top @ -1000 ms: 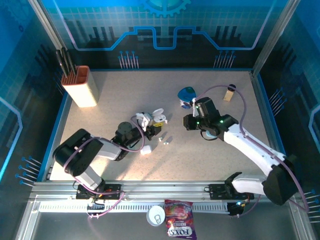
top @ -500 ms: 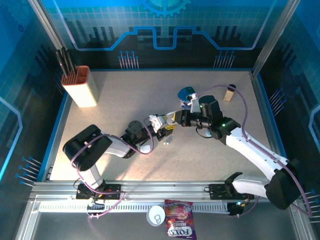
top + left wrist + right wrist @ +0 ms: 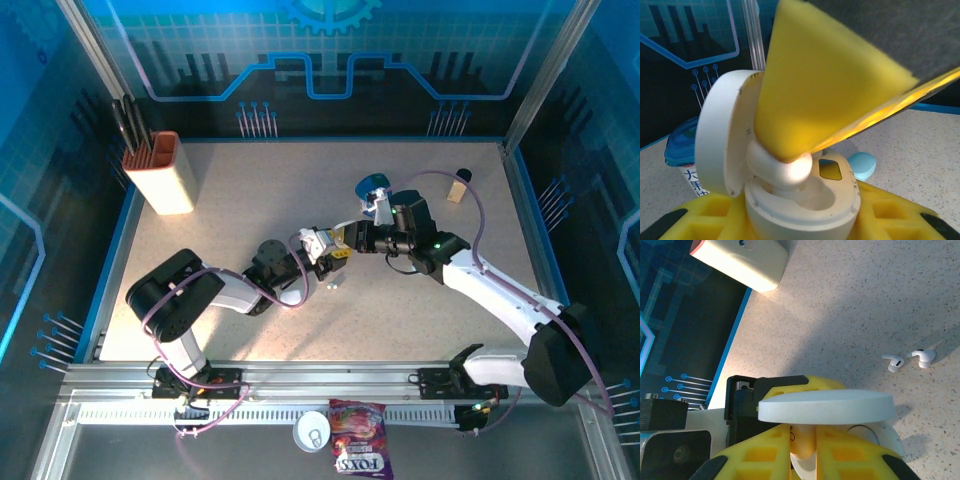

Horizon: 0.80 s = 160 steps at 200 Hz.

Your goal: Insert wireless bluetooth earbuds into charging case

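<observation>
My left gripper (image 3: 322,247) is shut on a white charging case (image 3: 805,200), gripped low between the yellow fingers (image 3: 890,212), with its round lid (image 3: 720,145) hinged open. My right gripper (image 3: 347,238) meets it from the right, shut on a white earbud (image 3: 785,167). The bud's rounded end sits at the left socket of the case. In the right wrist view the bud (image 3: 812,437) shows pinched between the yellow fingers, just under the lid (image 3: 825,407), with the right gripper (image 3: 812,450) closed around it. Two more white earbuds (image 3: 895,362) lie loose on the table (image 3: 330,285).
A pale teal pebble-shaped case (image 3: 860,165) lies on the table to the right of the held case. A blue-lidded cup (image 3: 373,188) stands close behind the right gripper. A knife block (image 3: 165,172) stands at the back left and a small wooden block (image 3: 460,185) at the back right.
Over the second the left gripper carried the open case to the right and the right gripper swung left to meet it. In the last half second both barely moved.
</observation>
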Motion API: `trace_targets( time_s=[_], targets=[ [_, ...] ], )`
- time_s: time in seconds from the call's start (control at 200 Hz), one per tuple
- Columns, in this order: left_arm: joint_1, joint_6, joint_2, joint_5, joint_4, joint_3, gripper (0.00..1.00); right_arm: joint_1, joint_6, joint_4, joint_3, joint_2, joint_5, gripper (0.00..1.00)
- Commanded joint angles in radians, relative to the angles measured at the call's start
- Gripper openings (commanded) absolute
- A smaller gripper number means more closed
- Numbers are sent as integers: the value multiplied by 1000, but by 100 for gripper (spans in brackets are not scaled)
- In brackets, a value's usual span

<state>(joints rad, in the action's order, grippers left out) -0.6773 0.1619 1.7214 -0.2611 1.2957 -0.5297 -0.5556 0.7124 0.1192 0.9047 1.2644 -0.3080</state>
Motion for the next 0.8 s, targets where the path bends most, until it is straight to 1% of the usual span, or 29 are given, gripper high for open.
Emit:
trace_targets(
  time_s=[0.0,0.13,0.32,0.54,0.625,0.68,0.735,0.795],
  targets=[
    [-6,-4,-5,10,10,-27,39,-10,10,-9,5,10,-28,18],
    [-6,-10,-8,9,11,-30,39,-11,4,14,5,15,-28,18],
    [-5,-18,-17,13,21,-26,39,-10,-49,134,37,8,17,20],
    [-3,-22,-1,10,24,-32,39,-9,-43,143,40,3,-8,19],
    [-3,-25,-1,1,25,-37,39,-9,-41,140,39,14,2,20],
    [-3,-24,-6,-2,25,-36,39,-10,-36,130,40,16,11,23],
    [-4,-23,-12,-3,24,-32,39,-8,-36,127,47,14,26,29],
    [-3,-19,-19,-5,23,-25,39,-7,-41,136,59,10,50,33]
  ],
)
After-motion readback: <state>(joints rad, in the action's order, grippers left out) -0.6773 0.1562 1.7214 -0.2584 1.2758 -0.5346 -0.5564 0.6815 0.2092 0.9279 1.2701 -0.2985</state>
